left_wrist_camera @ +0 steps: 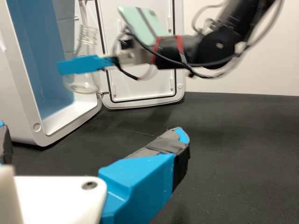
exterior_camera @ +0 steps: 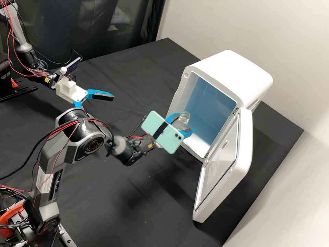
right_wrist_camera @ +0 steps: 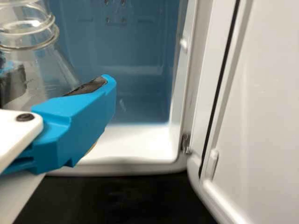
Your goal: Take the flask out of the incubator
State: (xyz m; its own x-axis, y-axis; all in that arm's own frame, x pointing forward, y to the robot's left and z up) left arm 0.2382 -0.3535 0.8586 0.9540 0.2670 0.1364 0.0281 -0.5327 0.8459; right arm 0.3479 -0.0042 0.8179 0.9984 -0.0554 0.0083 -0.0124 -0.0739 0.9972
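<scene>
Flask (exterior_camera: 185,117) clamped in right gripper (exterior_camera: 181,125) at mouth of open incubator (exterior_camera: 233,72); left gripper (exterior_camera: 94,99) splayed, well apart above bench (exterior_camera: 137,195).

Incubator (exterior_camera: 236,79) on the surface's (exterior_camera: 137,206) right

Door (exterior_camera: 222,164) hangs open toward the front; flask (exterior_camera: 185,117) sits in the mouth between the right jaws, left jaws way off to the left.

Place: a laboratory, from where I'm driving.
Bench: black cloth-topped bench (exterior_camera: 137,79).
Equipment: small white box incubator with blue lining (exterior_camera: 233,73) at 3 o'clock, clear glass flask (exterior_camera: 184,117) at its opening.
Backdrop: plain white wall (exterior_camera: 274,27), 1 o'clock.
</scene>
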